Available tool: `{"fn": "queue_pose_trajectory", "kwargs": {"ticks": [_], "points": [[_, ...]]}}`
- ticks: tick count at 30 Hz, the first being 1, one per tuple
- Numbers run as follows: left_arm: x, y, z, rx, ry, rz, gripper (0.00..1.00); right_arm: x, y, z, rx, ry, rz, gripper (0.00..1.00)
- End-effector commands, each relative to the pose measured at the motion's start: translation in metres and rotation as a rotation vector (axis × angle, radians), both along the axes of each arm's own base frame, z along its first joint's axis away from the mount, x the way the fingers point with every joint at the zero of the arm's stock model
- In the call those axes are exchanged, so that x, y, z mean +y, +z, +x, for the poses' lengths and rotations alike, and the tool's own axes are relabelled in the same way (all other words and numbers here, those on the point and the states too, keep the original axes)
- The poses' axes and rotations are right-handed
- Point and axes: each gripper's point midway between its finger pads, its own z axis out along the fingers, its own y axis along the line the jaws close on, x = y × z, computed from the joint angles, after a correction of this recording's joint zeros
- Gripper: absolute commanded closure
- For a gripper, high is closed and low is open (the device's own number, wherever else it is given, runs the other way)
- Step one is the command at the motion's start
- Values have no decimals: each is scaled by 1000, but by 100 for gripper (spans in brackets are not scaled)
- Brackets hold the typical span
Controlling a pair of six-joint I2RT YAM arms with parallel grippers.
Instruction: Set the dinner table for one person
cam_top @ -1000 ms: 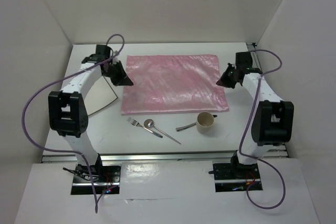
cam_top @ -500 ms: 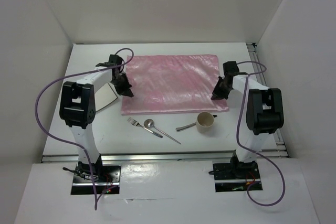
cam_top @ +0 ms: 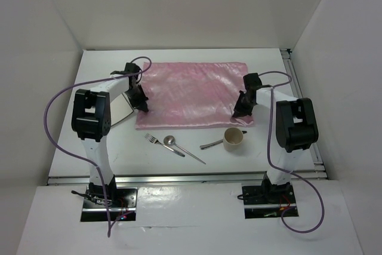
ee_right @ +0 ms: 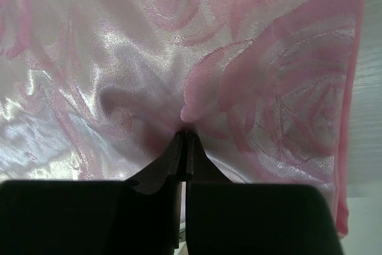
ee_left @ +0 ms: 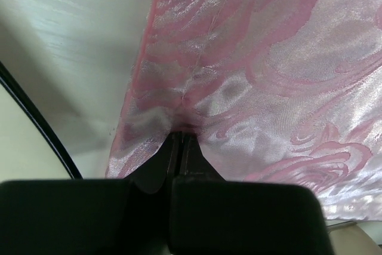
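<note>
Top external view: the dinner table [cam_top: 119, 150] fills the enclosure floor, a white tabletop with the arm bases at its near edge. A shiny pink cloth [cam_top: 191, 91] lies flat across its far middle. The left gripper [cam_top: 142, 107] is clamped on a puckered fold near the cloth's left edge, and the right gripper [cam_top: 239, 111] pinches a fold near its right edge. A white square plate [cam_top: 119, 109] sits left of the cloth, partly behind the left arm. Near the cloth stand a cup [cam_top: 233, 139], with one utensil [cam_top: 210, 145] just beside it, and a fork [cam_top: 156, 141] beside a spoon [cam_top: 173, 144].
</note>
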Motion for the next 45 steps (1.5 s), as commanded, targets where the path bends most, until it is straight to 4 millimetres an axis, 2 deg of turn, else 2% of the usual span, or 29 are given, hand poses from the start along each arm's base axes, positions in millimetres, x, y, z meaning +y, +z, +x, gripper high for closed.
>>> {"fn": "queue_pose_trajectory", "kwargs": {"ticks": [1, 3, 5, 10, 14, 15, 16, 20, 21, 22, 24, 25, 27, 28, 29, 30, 31, 33, 34, 36, 37, 38, 39, 40, 41, 42, 43, 44, 45], "points": [[28, -19, -6, 63, 59, 86, 100, 10, -29, -19, 83, 19, -21, 100], [31, -19, -13, 69, 63, 105, 100, 15, -32, -24, 91, 36, -31, 100], [38, -9, -9, 40, 88, 122, 100, 17, -32, -25, 91, 35, -37, 100], [54, 1, -8, 26, 126, 134, 100, 10, -42, -39, 133, 10, -63, 100], [53, 2, -8, 26, 115, 127, 100, 8, -42, -42, 132, 7, -73, 100], [53, 7, -7, 19, 115, 126, 100, 7, -39, -40, 120, 3, -81, 100], [51, 7, -7, 19, 102, 118, 100, 5, -41, -46, 138, 3, -84, 100], [48, 25, -4, -19, 91, 100, 100, 12, -17, -37, 93, 18, -87, 100], [44, 35, 2, -50, 82, 97, 100, 16, -14, -36, 90, 27, -87, 97], [44, 37, 1, -44, 81, 98, 100, 18, 1, -24, 51, 26, -78, 93], [40, 55, 3, -73, 63, 98, 97, 22, 15, -18, 26, 44, -87, 84], [35, 68, 12, -115, 43, 97, 95, 28, 31, -7, -17, 51, -77, 80], [30, 89, 10, -136, 33, 94, 87, 29, 49, 0, -49, 59, -74, 56], [25, 104, 14, -171, 24, 90, 84, 34, 66, 9, -94, 62, -75, 43], [25, 114, 17, -201, 16, 91, 79, 34, 74, 12, -112, 70, -75, 31], [26, 123, 16, -214, 16, 90, 70, 38, 82, 12, -123, 78, -72, 20], [26, 141, 15, -253, 18, 86, 65, 37, 96, 18, -158, 82, -79, 16], [28, 155, 11, -281, 24, 94, 51, 37, 107, 20, -180, 88, -78, 13], [35, 165, 3, -294, 41, 95, 37, 37, 114, 20, -193, 96, -80, 9], [59, 169, -8, -290, 110, 59, 24, 40, 120, 19, -211, 116, -82, 7], [68, 171, -12, -304, 147, 30, 24, 41, 128, 17, -230, 129, -73, 6], [77, 170, -25, -333, 184, -3, 23, 42, 128, 15, -229, 135, -64, 2], [94, 171, -33, -350, 255, -67, 23, 41, 128, 12, -229, 143, -68, 1], [100, 150, -53, -309, 302, -85, 21, 43, 133, 11, -247, 156, -57, 1], [108, 150, -60, -332, 339, -84, 21, 42, 125, 7, -234, 157, -59, 1], [124, 167, -68, -412, 411, -60, 20, 45, 126, 3, -232, 169, -38, 1], [128, 167, -76, -428, 440, -59, 20, 46, 128, 2, -246, 181, -32, 1], [132, 153, -89, -409, 476, -51, 20, 45, 120, -1, -231, 182, -34, 1], [142, 162, -98, -458, 538, -34, 18, 48, 117, -5, -219, 202, -22, 1]]}}
